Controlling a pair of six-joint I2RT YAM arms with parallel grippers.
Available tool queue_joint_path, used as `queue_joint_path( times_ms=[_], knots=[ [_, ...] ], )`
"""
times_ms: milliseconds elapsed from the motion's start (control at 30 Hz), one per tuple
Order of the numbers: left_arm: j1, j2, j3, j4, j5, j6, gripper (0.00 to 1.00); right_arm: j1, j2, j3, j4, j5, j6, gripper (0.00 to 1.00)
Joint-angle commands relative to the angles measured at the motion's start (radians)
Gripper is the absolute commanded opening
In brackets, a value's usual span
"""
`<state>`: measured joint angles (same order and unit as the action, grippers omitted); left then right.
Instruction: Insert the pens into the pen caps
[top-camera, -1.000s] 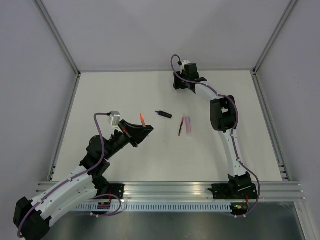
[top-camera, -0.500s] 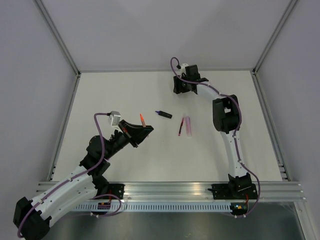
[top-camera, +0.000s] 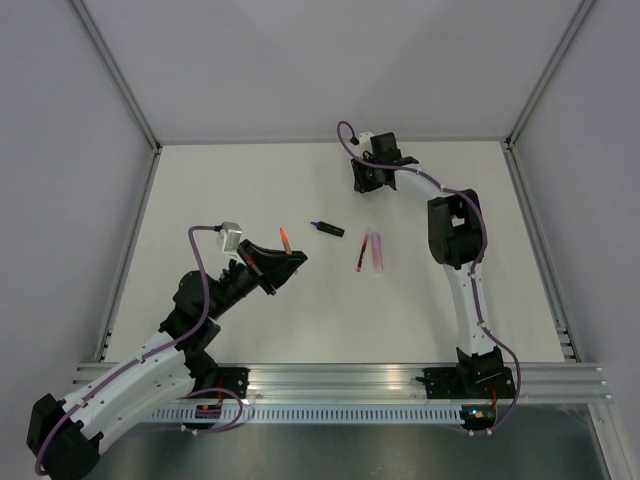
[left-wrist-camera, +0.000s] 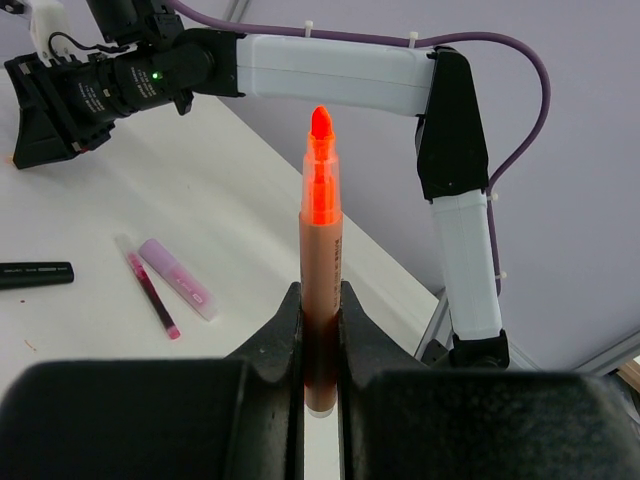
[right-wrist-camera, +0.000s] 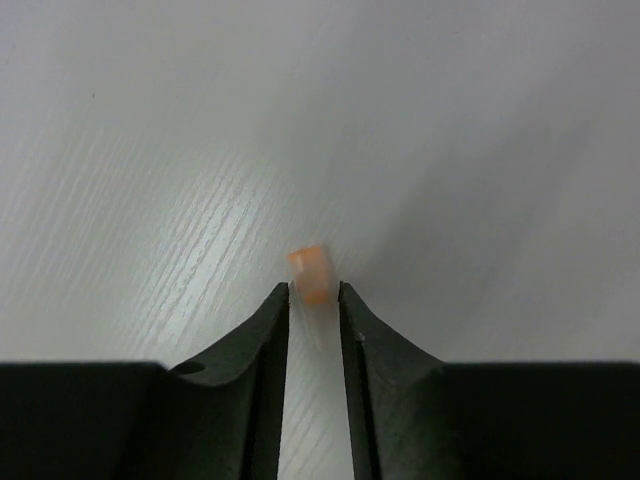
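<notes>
My left gripper (left-wrist-camera: 320, 295) is shut on an orange pen (left-wrist-camera: 321, 250), holding it upright with the bare tip up, above the table's left middle (top-camera: 284, 238). At the far edge my right gripper (right-wrist-camera: 314, 290) is down on the table with its jaws closed in on a small orange pen cap (right-wrist-camera: 311, 270) lying between the fingertips. A dark navy pen (top-camera: 327, 228) lies mid-table. To its right, a slim pink-red pen (top-camera: 361, 253) lies beside a pale pink-purple pen (top-camera: 376, 252).
The white table (top-camera: 230, 190) is bordered by grey walls and aluminium rails (top-camera: 340, 380). The right arm (top-camera: 455, 230) stretches along the table's right half to the back edge. In the left wrist view that arm (left-wrist-camera: 330, 75) crosses behind the held pen.
The right gripper's jaws have narrowed around the orange cap, and its wrist has shifted slightly at the far edge. The left arm and its pen have stayed still.
</notes>
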<state>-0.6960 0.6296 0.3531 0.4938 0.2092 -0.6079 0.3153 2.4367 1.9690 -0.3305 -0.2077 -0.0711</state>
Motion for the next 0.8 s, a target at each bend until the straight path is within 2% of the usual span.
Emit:
queue_joint_path(
  times_ms=[0,33,133,200,233,333,367,433,467,600,667,700,733,767],
  knots=[
    [0.0,-0.008,-0.005,0.0,-0.028,0.01,0.03,0.021,-0.059,-0.03,-0.048,-0.019,-0.067,0.31],
    [-0.002,-0.008,-0.005,-0.001,-0.028,0.011,0.03,0.024,-0.061,-0.041,-0.048,-0.003,-0.068,0.22],
    [0.0,-0.008,-0.005,-0.004,-0.034,0.014,0.03,0.027,-0.065,-0.044,-0.062,0.048,-0.041,0.09],
    [0.0,-0.007,-0.005,-0.006,-0.04,0.017,0.03,0.027,-0.07,-0.041,-0.094,0.105,-0.013,0.03],
    [-0.002,-0.005,-0.005,-0.008,-0.042,0.019,0.03,0.025,-0.079,-0.041,-0.108,0.195,0.031,0.0],
    [-0.002,0.002,-0.005,-0.008,-0.05,0.02,0.03,0.024,-0.106,-0.051,-0.2,0.406,0.163,0.0],
    [0.0,0.005,-0.005,-0.008,-0.051,0.022,0.03,0.021,-0.114,-0.058,-0.273,0.523,0.274,0.0],
    [0.0,0.007,-0.005,-0.008,-0.05,0.02,0.03,0.019,-0.181,-0.154,-0.312,0.6,0.388,0.0],
    [0.0,0.008,-0.003,-0.005,-0.048,0.019,0.03,0.018,-0.212,-0.206,-0.317,0.643,0.513,0.0],
    [0.0,0.007,-0.006,-0.004,-0.051,0.017,0.03,0.013,-0.402,-0.547,-0.257,0.642,0.815,0.0],
    [-0.002,0.005,-0.011,-0.009,-0.07,0.025,0.03,0.013,-0.497,-0.634,-0.248,0.636,0.934,0.0],
    [-0.002,0.002,-0.011,-0.012,-0.077,0.028,0.03,0.015,-0.521,-0.697,-0.257,0.627,1.065,0.0],
    [-0.002,0.001,-0.011,-0.017,-0.082,0.036,0.03,0.013,-0.54,-0.711,-0.283,0.623,1.134,0.0],
    [-0.002,-0.001,-0.009,-0.02,-0.088,0.037,0.03,0.013,-0.539,-0.714,-0.385,0.625,1.201,0.0]
  ],
)
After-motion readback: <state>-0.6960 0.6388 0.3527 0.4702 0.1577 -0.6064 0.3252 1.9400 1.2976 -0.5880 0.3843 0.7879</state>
